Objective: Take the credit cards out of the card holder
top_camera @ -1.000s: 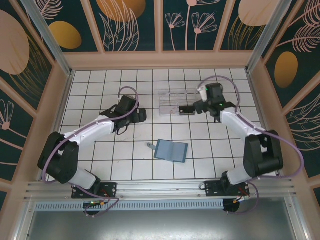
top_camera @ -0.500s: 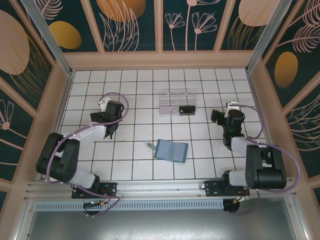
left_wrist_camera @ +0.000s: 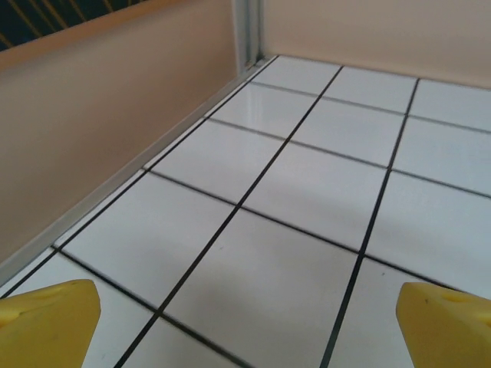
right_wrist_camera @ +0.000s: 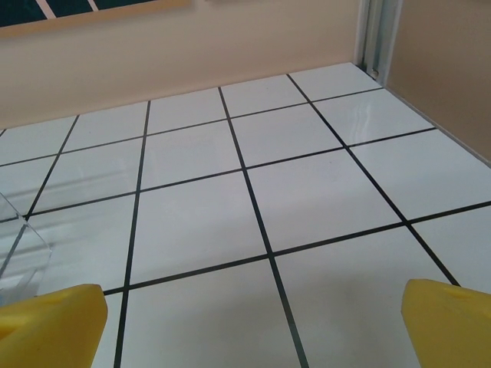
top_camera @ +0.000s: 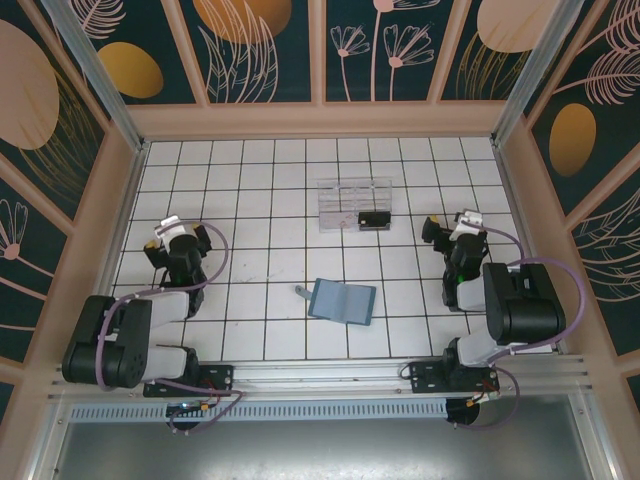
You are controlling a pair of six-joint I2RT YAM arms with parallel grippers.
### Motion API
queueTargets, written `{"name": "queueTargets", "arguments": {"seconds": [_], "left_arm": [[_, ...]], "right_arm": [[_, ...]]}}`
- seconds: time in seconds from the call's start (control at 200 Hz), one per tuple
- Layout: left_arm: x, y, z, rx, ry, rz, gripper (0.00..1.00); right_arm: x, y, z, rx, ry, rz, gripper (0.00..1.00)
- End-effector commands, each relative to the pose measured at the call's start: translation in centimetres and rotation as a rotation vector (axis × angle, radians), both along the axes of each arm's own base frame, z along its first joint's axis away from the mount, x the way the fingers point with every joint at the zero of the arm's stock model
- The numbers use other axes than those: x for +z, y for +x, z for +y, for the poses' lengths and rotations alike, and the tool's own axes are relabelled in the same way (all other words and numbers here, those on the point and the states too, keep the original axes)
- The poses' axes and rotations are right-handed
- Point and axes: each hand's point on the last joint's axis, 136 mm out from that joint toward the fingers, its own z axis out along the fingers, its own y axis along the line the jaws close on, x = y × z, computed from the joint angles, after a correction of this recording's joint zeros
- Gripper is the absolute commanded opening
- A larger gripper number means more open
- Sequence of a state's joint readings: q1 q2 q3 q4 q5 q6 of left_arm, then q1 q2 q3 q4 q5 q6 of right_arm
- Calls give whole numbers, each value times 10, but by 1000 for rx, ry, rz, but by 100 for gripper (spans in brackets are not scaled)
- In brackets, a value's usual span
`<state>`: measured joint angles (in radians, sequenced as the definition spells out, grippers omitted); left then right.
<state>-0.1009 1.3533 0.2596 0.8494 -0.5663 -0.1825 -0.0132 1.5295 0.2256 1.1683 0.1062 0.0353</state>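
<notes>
The teal-blue card holder [top_camera: 342,300] lies flat on the white tiles near the middle, a little toward the front. A small greyish card [top_camera: 301,291] lies at its left corner. A black card [top_camera: 373,218] rests in the clear tray [top_camera: 353,203] farther back. My left gripper [top_camera: 180,234] is folded back at the left, far from the holder, and stands open over bare tiles [left_wrist_camera: 245,330]. My right gripper [top_camera: 455,226] is folded back at the right, also open with nothing between its yellow fingertips [right_wrist_camera: 50,322].
Beige walls close in the tiled floor; the left wall [left_wrist_camera: 92,138] runs close beside my left gripper. The tray's clear corner [right_wrist_camera: 19,253] shows at the left of the right wrist view. Both arm bases sit at the near edge.
Both arms have drawn back toward the near corners. The right gripper has left the tray, where the black card lies. The left gripper has moved left and nearer.
</notes>
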Motion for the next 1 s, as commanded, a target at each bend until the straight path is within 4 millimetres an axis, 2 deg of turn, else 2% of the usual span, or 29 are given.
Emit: {"name": "queueTargets", "arguments": {"seconds": [0.0,0.1,0.18,0.32,0.395,0.996], "left_arm": [[43,21,-5,-75,8,-183,99],[34,29,-2,-99,-26,-197,98],[31,37,-13,-173,-18,-171,99],[30,28,-24,-246,-6,-213,98],[25,31,-33,-300,2,-193,98],[26,31,-33,-299,6,-198,99]], "right_arm": [[21,2,-1,-10,-4,-97,99],[20,2,-1,-11,-4,-92,99],[20,2,-1,-9,-3,-92,99],[21,2,-1,-10,-4,-94,99],[20,2,0,-8,-3,-93,99],[20,2,-1,-9,-4,-91,99]]}}
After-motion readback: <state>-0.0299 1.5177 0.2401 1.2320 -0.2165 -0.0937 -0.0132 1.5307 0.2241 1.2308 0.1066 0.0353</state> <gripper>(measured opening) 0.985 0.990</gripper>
